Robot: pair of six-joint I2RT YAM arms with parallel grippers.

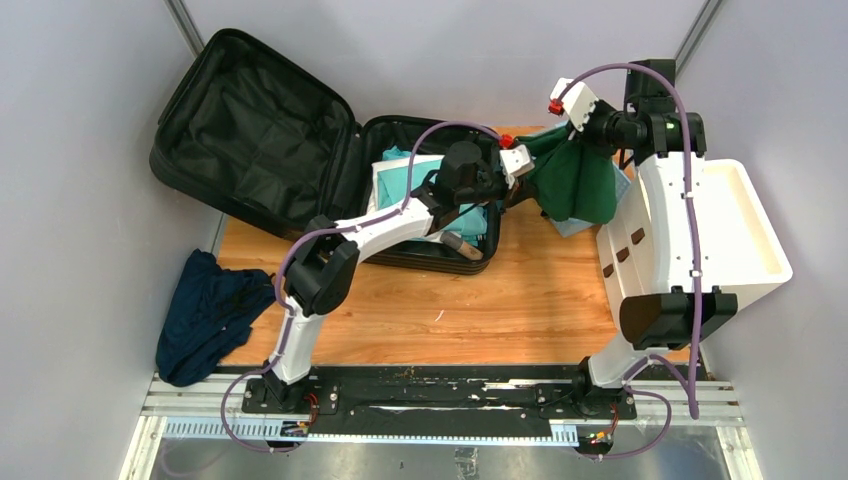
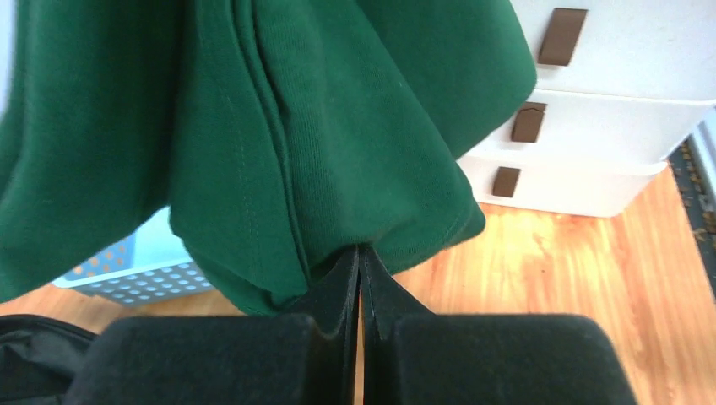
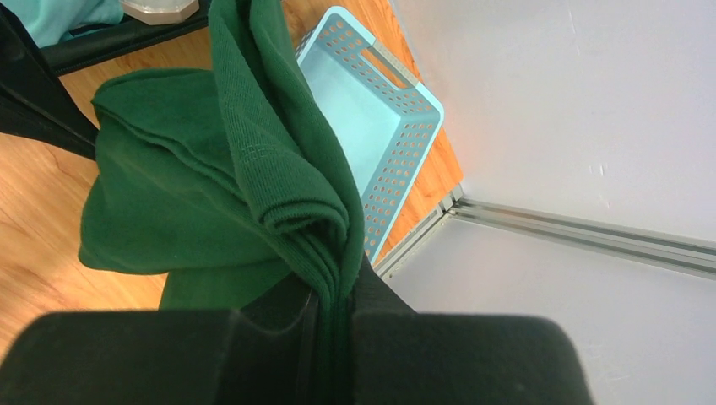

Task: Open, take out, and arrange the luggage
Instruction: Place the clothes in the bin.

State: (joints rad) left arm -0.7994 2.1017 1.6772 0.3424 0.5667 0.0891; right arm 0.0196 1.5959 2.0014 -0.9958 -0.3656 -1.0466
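Shut tip to tip on the lower hem of a dark green garment (image 2: 338, 126): the left fingers (image 2: 334, 294), with only a hairline slit between them and cloth bunching just above the tips. Clamped on a thick upper fold of the same garment, several layers squeezed into the gap: the right fingers (image 3: 384, 301). Held up off the desk (image 1: 500, 310) between the two arms, higher on the right side, hanging in loose folds.

Just behind and below the cloth, a light-blue mesh basket (image 3: 401, 164), sitting on the desk at the back near the wall, mostly hidden in the overhead view. To the right of it, a white drawer unit (image 1: 725, 240) with brown pulls, close beside the right arm.

Left of the garment, the luggage (image 1: 255, 135): black, lying open at the back left of the desk, lid leaned back toward the left corner with black lining showing, base half under the left wrist. Inside the base, folded teal clothing (image 1: 398, 172), partly covered by the left arm.

At the left edge of the desk, apart from the luggage, a navy garment (image 1: 210, 312) in a crumpled heap, partly over the edge.
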